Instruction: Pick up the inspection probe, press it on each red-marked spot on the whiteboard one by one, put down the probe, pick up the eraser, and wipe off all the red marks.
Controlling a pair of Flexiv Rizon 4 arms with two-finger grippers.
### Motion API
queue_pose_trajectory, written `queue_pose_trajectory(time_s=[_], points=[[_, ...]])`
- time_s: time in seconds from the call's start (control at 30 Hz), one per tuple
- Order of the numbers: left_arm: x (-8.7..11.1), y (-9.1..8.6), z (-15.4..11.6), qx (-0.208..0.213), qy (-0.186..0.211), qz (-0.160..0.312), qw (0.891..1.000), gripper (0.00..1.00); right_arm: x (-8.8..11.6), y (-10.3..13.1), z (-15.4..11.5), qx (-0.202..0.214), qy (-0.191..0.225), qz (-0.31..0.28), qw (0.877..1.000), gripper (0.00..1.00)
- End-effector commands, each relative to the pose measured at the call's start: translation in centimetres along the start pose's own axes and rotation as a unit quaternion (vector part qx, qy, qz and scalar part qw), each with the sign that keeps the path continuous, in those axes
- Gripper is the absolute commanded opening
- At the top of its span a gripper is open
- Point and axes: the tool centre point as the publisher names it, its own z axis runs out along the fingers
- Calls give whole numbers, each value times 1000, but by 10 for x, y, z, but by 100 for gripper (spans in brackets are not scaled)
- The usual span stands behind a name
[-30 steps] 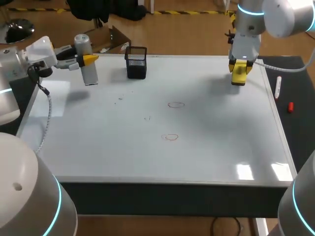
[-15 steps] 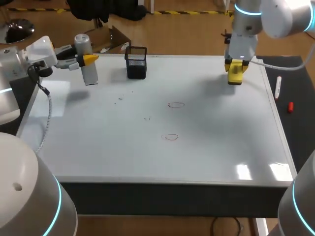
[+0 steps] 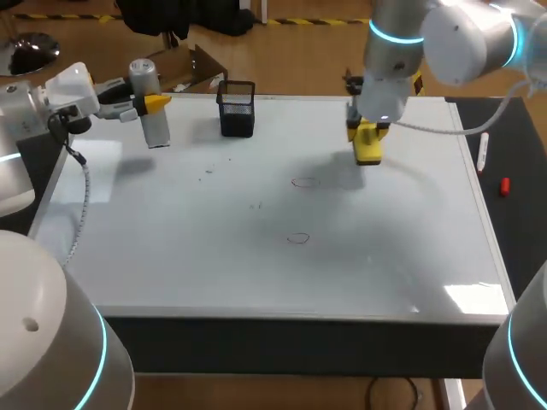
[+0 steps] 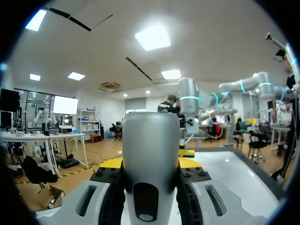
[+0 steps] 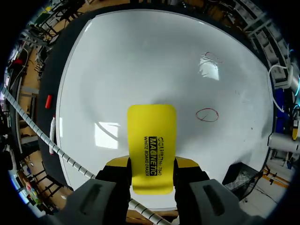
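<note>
Right end effector [image 5: 152, 168]: its two fingers squeeze the yellow eraser [image 5: 152, 145] from both sides.
Eraser: over the whiteboard [image 3: 410, 248], well off to the right of the black basket [image 3: 237, 108]. Its long side lies level, across the way the fingers point.
Left end effector [image 3: 147, 104]: closed on the grey probe [image 4: 150, 154], one finger on each side.
Probe: just beside the basket, on the side away from the eraser. It stands almost upright and has not been put down.
Red marks: two small red rings. The first ring [image 3: 305, 181] is nearer the basket. The second ring [image 3: 297, 238] is farther from it, toward me.
Which way to go: the first ring lies just beside the eraser's tip, on the basket side and a little toward me. I think a short move that way and down puts the eraser on it.
Nearer arm: the right one. The left one is well apart from both rings.
Hard to see: the eraser is held up off the whiteboard, but its wiping side is hidden. The rings are thin and faint. The left wrist view shows no ring, because it looks out across the room.
</note>
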Motion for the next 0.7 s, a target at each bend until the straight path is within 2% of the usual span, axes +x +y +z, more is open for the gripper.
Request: queue_pose_trajectory(time_s=[0.03, 0.2, 0.33, 0.7], points=[[0, -1, 0, 0, 0, 0, 1000, 0, -29, 12, -6, 23, 3, -18, 1000, 0], [0, -1, 0, 0, 0, 0, 1000, 0, -67, 17, -9, 23, -5, -46, 999, 0], [0, -1, 0, 0, 0, 0, 1000, 0, -88, 22, -5, 16, -9, -51, 999, 0], [0, -1, 0, 0, 0, 0, 1000, 0, -127, 31, 13, -16, -19, -50, 998, 0]])
